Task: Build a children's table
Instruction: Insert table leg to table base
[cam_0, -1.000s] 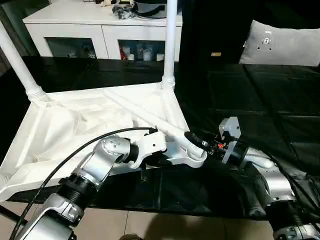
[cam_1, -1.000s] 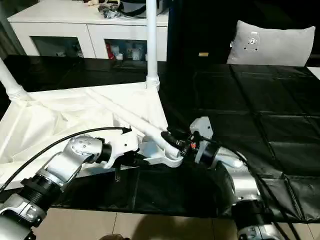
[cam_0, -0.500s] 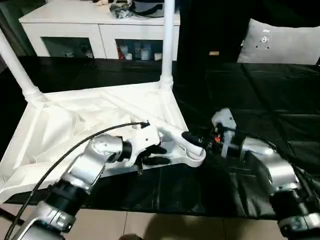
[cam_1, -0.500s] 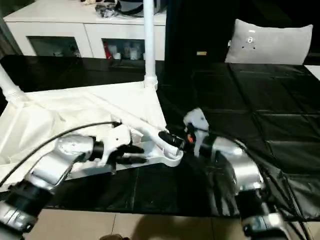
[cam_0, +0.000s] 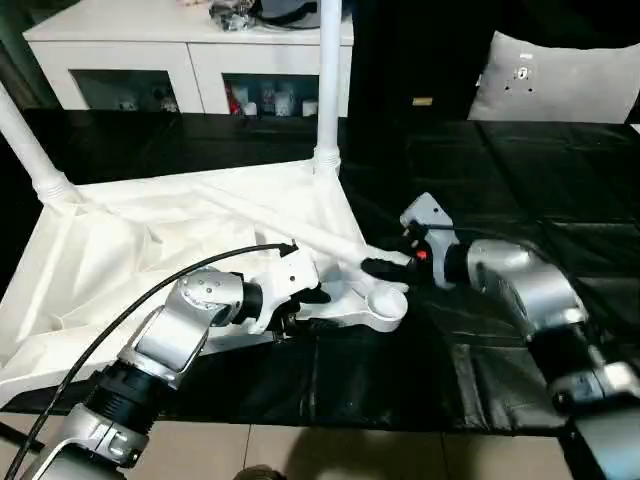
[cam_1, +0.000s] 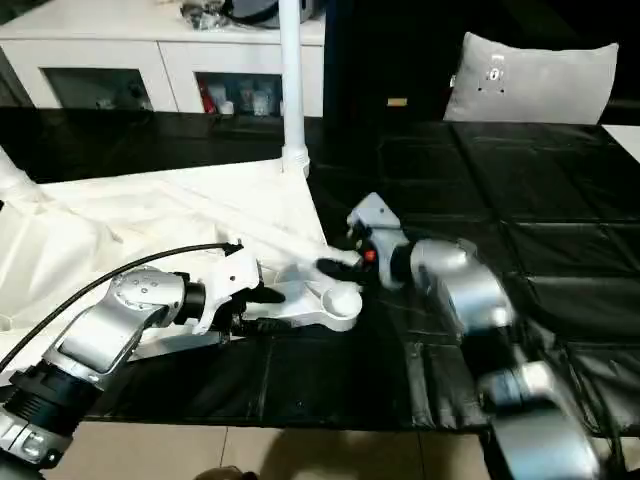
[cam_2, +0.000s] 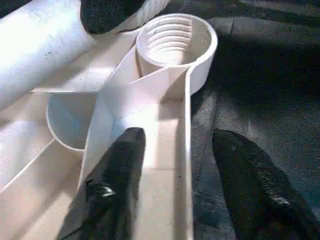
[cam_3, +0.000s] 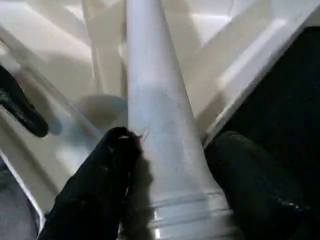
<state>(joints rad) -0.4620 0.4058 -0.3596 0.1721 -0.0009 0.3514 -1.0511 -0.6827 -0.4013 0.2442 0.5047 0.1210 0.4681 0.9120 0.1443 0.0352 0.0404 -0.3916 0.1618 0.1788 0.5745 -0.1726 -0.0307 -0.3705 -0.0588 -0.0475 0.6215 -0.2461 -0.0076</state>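
— How were the grippers set?
— The left gripper (cam_2: 172, 165) was spread astride the rim of the upturned white plastic ribbed table top (cam_0: 150, 250), near its empty threaded corner socket (cam_2: 175, 42). The right gripper (cam_3: 170, 175) was spread around the loose tapered white leg (cam_3: 155, 115), whether touching it could not be told.
— And the top?
— It was laid on black sheeting (cam_0: 520, 170), two legs (cam_0: 328, 80) standing in the far corners.

The upturned table top (cam_0: 150, 250) looks like smooth white plastic with a soft sheen, moulded into ribs; its corner socket (cam_2: 175, 42) is threaded inside. The loose leg (cam_3: 155, 125) lying on it is the same smooth, slightly glossy plastic. The black sheet (cam_0: 520, 160) beneath is shiny and creased in squares. The forearms (cam_0: 180, 330) are brushed silver metal, and the fingers (cam_2: 112, 190) look like matt black rubber.
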